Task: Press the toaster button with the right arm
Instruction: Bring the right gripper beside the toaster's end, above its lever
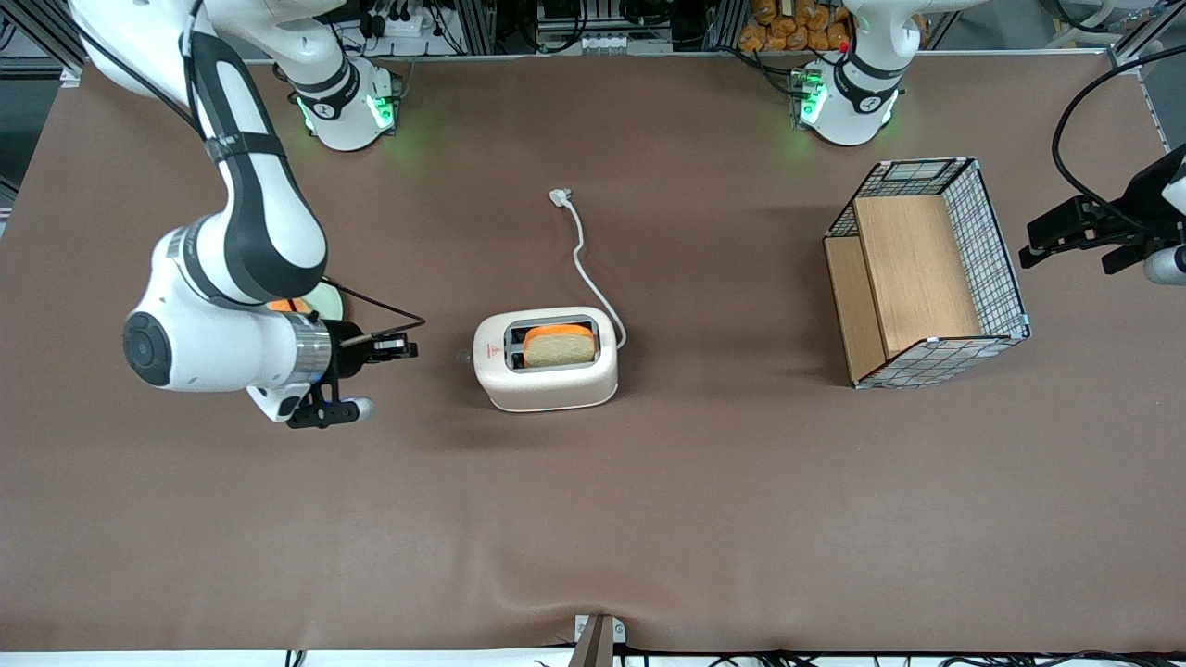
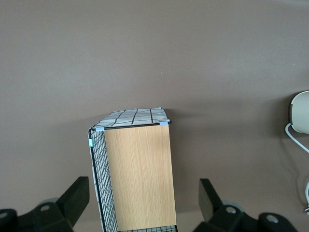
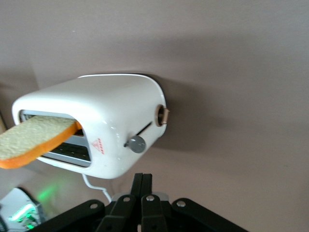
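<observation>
Gripper: we see small black gripper [image 1: 400, 349] [image 3: 143, 186] w/ fingers pressed together, level w/ toaster's short end.
Gap: bare brown table [image 1: 649, 519] btwn fingertips & tiny round grey toaster button [image 3: 137, 144]; apart.
Toaster: small white rounded toaster [image 1: 545, 358] [image 3: 104, 123], bread slice [image 1: 559, 345] in slot.

White toaster [image 1: 545, 382], grey toaster button [image 3: 137, 144], black gripper [image 1: 400, 348] beside it, brown table [image 1: 649, 519]

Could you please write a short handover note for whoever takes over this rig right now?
Gripper: shut, empty, level with the toaster's short end toward the working arm's end of the table, with a clear gap.
Toaster: upright mid-table, a slice of bread in one slot.
Toaster button: grey knob on that short end, untouched.
Done: approach lined up.
Left: close the gap and press the button.
</observation>
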You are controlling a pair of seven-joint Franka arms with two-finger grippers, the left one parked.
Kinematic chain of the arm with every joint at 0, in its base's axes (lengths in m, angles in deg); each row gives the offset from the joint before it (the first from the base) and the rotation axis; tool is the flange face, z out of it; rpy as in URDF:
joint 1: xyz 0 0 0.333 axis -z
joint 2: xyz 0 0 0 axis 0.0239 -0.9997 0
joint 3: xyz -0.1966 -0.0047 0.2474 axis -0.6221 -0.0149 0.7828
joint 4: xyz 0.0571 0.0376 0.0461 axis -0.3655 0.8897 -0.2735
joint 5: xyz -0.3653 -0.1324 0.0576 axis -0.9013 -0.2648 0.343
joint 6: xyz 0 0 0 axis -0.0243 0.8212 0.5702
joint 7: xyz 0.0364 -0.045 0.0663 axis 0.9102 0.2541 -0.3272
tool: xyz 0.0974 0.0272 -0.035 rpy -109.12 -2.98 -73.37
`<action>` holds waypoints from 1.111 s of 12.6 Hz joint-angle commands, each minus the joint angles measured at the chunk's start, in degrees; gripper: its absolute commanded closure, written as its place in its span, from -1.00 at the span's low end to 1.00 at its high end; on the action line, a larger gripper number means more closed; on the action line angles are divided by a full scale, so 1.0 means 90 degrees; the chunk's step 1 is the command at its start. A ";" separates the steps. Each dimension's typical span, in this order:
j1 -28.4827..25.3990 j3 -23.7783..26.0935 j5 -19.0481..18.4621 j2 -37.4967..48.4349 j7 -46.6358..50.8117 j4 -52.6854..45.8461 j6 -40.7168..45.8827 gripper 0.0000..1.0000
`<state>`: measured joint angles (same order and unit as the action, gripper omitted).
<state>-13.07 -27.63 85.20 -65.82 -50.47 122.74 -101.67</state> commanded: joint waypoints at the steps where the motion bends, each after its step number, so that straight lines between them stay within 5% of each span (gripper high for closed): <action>1: -0.0036 -0.0023 0.0512 -0.0213 -0.0453 0.0055 -0.0219 1.00; 14: -0.0221 0.0026 0.0707 -0.0331 -0.0836 0.0494 -0.0854 1.00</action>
<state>-14.85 -27.17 89.75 -69.03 -56.30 125.77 -108.25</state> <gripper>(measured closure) 0.991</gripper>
